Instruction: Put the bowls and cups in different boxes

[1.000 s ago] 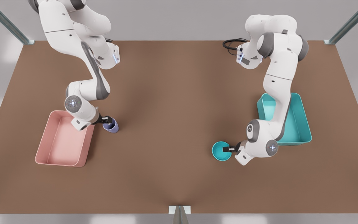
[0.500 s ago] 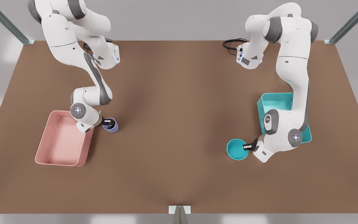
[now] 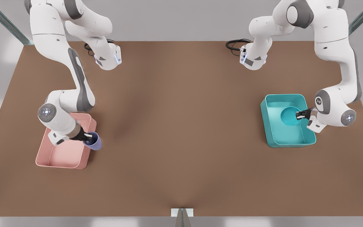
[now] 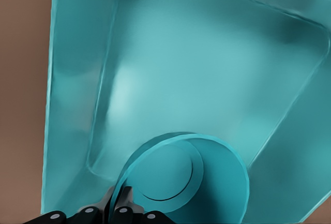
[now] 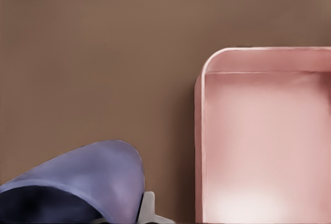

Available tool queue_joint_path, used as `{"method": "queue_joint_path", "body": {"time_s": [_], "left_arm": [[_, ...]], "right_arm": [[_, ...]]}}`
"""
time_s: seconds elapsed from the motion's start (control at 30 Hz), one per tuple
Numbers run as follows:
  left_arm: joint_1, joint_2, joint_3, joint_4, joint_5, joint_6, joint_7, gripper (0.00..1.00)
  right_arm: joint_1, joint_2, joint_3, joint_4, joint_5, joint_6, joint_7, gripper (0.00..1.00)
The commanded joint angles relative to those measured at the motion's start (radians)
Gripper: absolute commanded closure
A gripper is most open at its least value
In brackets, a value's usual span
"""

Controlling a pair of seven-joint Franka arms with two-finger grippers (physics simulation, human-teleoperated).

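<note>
Black fingers (image 4: 121,203) of the left gripper (image 3: 300,114) are clamped on the rim of the teal bowl (image 3: 290,116), which is held over the inside of the teal box (image 3: 271,134) at the front view's right, its opening turned roughly upward. The box's long axis runs away from the front camera. At the front view's left, the right gripper (image 3: 88,136) is closed on the rim of the lavender cup (image 3: 95,144); the cup is tilted and held just outside the pink box (image 3: 54,159) at its right wall. Both boxes rest on the brown table (image 3: 181,126), well apart.
</note>
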Motion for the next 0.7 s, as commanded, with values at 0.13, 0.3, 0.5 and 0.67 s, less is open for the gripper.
{"method": "queue_joint_path", "body": {"time_s": [0.13, 0.3, 0.5, 0.67], "left_arm": [[-0.002, 0.033, -0.001, -0.075, -0.036, 0.230, 0.163, 0.79], [0.008, 0.018, 0.000, 0.112, -0.026, 0.003, 0.209, 0.00], [-0.076, -0.059, -0.237, 0.652, 0.036, -0.496, 0.024, 0.00], [-0.156, -0.094, -0.286, 0.728, 0.028, -0.531, -0.169, 0.00]], "right_arm": [[-0.234, 0.029, -0.002, 0.072, -0.002, -0.133, -0.411, 0.79], [-0.248, 0.245, -0.002, 0.159, -0.004, -0.049, -0.391, 0.79], [-0.245, 0.317, -0.002, 0.160, -0.001, 0.019, -0.373, 0.79], [-0.245, 0.307, 0.000, 0.162, -0.004, 0.017, -0.384, 0.00]]}}
